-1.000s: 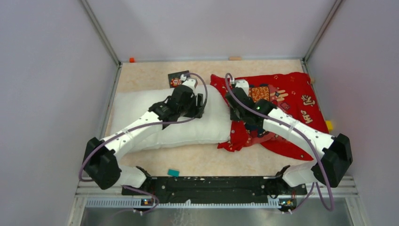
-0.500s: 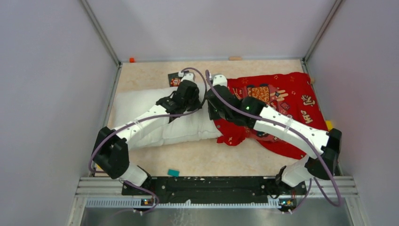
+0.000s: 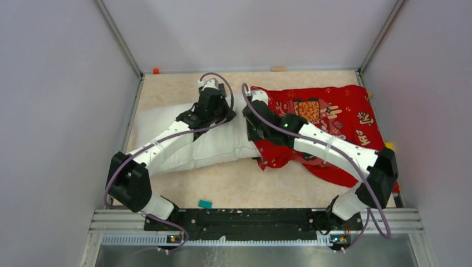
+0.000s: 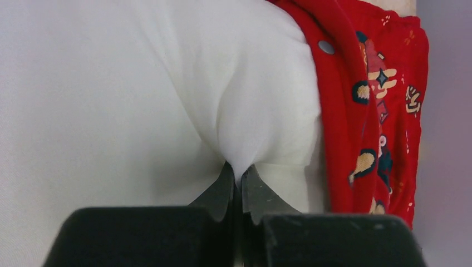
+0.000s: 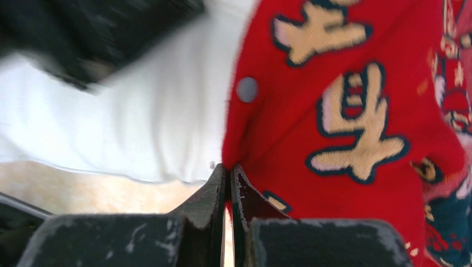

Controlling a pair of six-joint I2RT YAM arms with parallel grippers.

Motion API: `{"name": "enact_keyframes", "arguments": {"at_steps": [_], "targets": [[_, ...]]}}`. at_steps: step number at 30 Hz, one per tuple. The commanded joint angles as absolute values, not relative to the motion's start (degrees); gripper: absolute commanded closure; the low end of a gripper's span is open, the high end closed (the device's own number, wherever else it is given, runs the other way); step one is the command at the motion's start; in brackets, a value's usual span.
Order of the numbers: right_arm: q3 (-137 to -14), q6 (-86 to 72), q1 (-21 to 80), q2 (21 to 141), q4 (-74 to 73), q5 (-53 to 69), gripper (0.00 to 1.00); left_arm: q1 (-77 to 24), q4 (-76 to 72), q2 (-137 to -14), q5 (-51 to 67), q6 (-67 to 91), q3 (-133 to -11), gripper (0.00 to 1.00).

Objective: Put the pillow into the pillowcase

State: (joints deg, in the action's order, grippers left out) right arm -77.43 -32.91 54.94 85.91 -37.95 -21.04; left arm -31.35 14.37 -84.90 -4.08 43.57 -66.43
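Observation:
The white pillow [image 3: 206, 146] lies across the left half of the table, its right end meeting the red pillowcase [image 3: 339, 111]. My left gripper [image 4: 240, 173] is shut on a pinch of the pillow [image 4: 167, 83] fabric near that end. The pillowcase [image 4: 378, 100] hem with a snap stud shows just to its right. My right gripper [image 5: 229, 167] is shut on the edge of the pillowcase [image 5: 345, 111] beside the pillow [image 5: 139, 128]. From above, both grippers, the left gripper [image 3: 210, 92] and the right gripper [image 3: 256, 100], stand close together near the middle of the table.
A small teal block [image 3: 205, 204] lies near the front rail. An orange block [image 3: 156, 70] and a wooden piece [image 3: 278, 69] sit at the back wall. A yellow object [image 3: 389, 147] peeks out by the right wall. Grey walls enclose the table.
My left gripper has shut on the pillow and moved toward the back. My right arm has swung left with the pillowcase edge, drawing it toward the pillow end.

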Motion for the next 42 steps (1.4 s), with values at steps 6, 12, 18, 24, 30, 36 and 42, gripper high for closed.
{"name": "enact_keyframes", "arguments": {"at_steps": [6, 12, 18, 24, 30, 36, 42], "targets": [[-101.0, -29.8, 57.0, 93.3, -37.9, -18.1, 1.0, -34.4, 6.5, -88.6, -5.7, 47.0, -61.6, 1.0], [-97.8, -30.3, 54.5, 94.9, -35.9, -16.5, 1.0, -34.6, 4.9, -87.0, -5.6, 47.0, -56.5, 1.0], [-85.8, -31.6, 53.0, 90.3, -33.5, -16.7, 0.82, -34.6, 7.8, -83.8, -6.3, 43.0, -57.5, 1.0], [-86.6, -26.4, 52.0, 83.3, -38.4, -19.9, 0.45, -34.6, 15.5, -79.3, -6.4, 38.4, -60.9, 0.74], [-78.4, -26.5, 52.0, 74.4, -42.3, -23.8, 0.34, -34.6, 27.1, -72.1, -6.5, 31.0, -66.2, 0.28], [-69.9, -26.8, 52.0, 66.7, -46.6, -23.9, 0.33, -35.2, 42.0, -66.7, -6.5, 23.3, -72.1, 0.01], [-59.9, -29.1, 52.3, 63.8, -44.8, -25.6, 0.33, -44.0, 47.3, -63.3, -8.9, 26.0, -63.5, 0.01]]}}
